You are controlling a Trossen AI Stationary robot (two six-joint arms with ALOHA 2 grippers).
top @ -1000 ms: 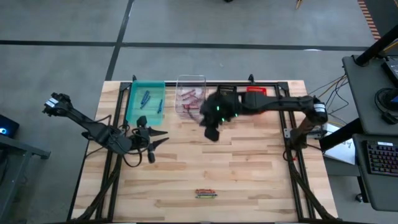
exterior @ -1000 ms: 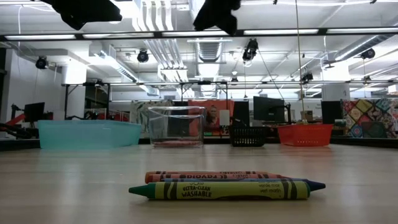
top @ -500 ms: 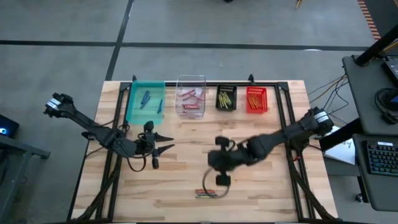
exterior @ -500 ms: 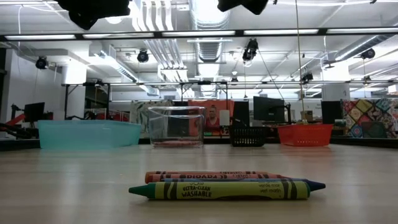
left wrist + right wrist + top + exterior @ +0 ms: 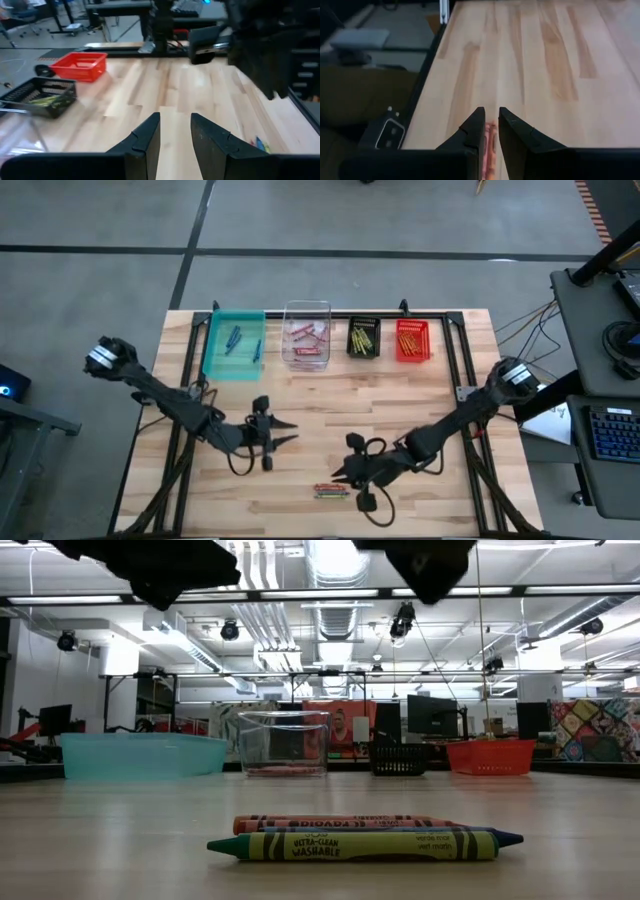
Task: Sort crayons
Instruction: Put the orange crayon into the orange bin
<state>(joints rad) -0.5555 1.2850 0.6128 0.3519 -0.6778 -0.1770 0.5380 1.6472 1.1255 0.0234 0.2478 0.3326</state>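
Grey floor surrounds the table; ceiling strip lights and possibly monitors behind.

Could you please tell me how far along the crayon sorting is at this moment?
Mostly done: blue crayons lie in the teal bin, pink ones in the clear bin, yellow in the black bin, orange in the red bin. In hand: the right pincer, open and empty, hovers over the last crayons near the table's front edge. Left: those few. The left pincer moves toward the front edge, open.
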